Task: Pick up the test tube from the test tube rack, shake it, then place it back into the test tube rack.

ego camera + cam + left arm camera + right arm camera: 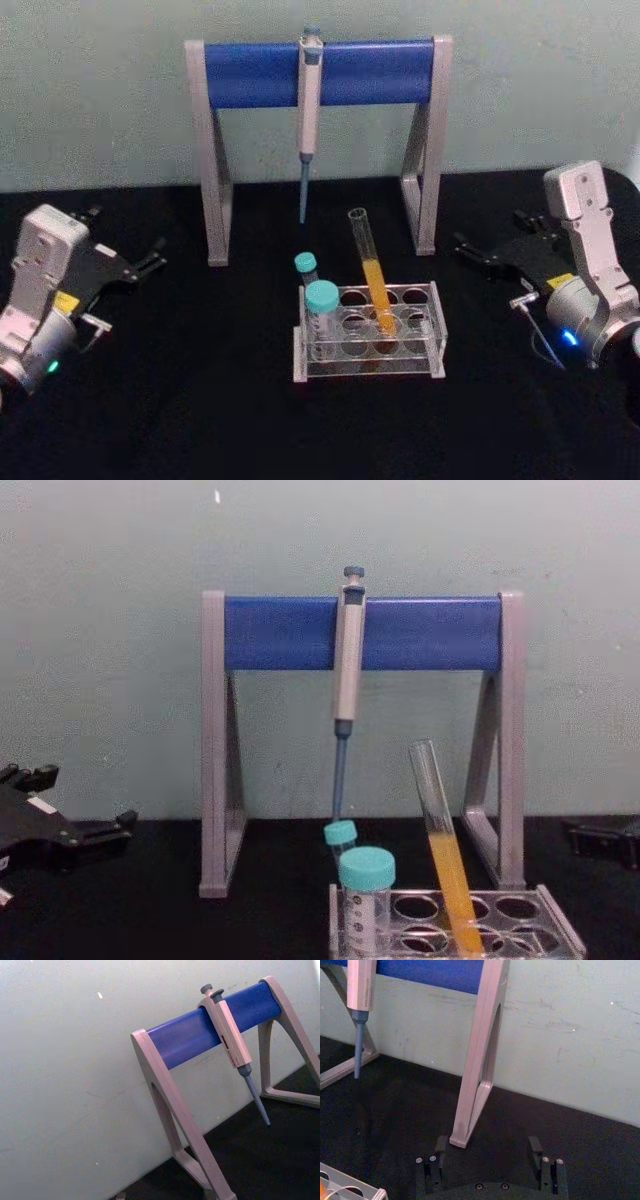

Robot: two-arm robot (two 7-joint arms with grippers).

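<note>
The test tube [372, 270] is a long clear glass tube holding orange-yellow liquid. It leans in a hole of the clear test tube rack [368, 374] at the table's middle, and the chest view shows the tube [440, 850] in the rack [560, 930] as well. My left gripper [125, 240] rests open at the far left, well away from the rack, and shows in the chest view [80, 800]. At the far right my right gripper [490, 235] is open too, with nothing between its fingers [441, 1145]. A corner of the rack [350, 1187] appears in the right wrist view.
Two teal-capped tubes [322, 300] [306, 264] stand in the rack's left holes. Behind the rack rises a grey-and-blue pipette stand [320, 72] with a pipette [308, 120] hanging from it, its tip just above the rear capped tube. The black table lies open on both sides of the rack.
</note>
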